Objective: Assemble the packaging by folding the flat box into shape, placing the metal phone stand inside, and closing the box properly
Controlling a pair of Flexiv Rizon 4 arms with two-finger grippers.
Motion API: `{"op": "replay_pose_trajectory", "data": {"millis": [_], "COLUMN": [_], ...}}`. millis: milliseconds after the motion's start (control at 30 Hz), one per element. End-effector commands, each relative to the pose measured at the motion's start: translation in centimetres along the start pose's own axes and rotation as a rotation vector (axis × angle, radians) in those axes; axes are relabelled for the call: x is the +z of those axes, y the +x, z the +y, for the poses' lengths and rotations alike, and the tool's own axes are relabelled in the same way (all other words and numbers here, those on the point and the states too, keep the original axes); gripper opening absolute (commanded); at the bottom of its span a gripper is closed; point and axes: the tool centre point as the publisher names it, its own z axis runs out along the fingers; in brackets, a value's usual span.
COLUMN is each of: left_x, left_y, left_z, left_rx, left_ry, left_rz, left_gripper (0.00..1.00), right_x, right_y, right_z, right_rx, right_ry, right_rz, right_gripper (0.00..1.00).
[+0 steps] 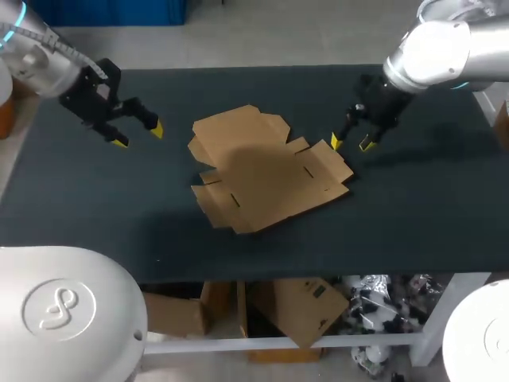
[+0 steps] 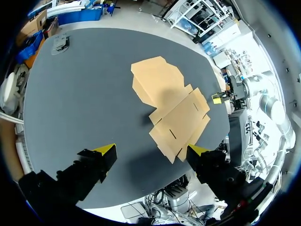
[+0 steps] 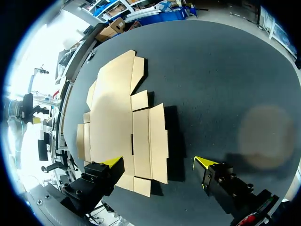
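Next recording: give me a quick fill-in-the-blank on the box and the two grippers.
1. The cardboard box lies ____ on the dark table, not yet folded.
2. The left gripper and the right gripper both have their fingers ____.
3. The gripper closer to the box is the ____ one.
Missing words: flat; open; right.
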Motion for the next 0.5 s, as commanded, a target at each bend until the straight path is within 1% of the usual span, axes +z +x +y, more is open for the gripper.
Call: {"op": "replay_pose_trajectory", "data": {"millis": [33,333,367,500], "left_x": [0.1,0.0,0.0,-0.1], "left_y": [0.5,0.2,0.2,0.1], "left_z": [0.1,0.4,0.5,0.6], "left_rx": [-0.004,-0.009,-0.009,-0.009], "left_ry": [-0.002,-0.002,-0.002,-0.001], "left_rz": [-0.022,-0.019,-0.019,-0.017], "left_gripper": [1.00,1.00,1.00,1.00], "right_x": [0.8,2.2,2.4,3.0], "right_y": [-0.1,0.3,0.3,0.4], "right_z": [0.5,0.3,0.3,0.3], "right_rx": [0.004,0.028,0.030,0.032], "right_ry": [0.064,0.083,0.083,0.089], "right_rz": [0.014,0.073,0.077,0.092], "right_gripper": [1.00,1.00,0.99,0.86]}}
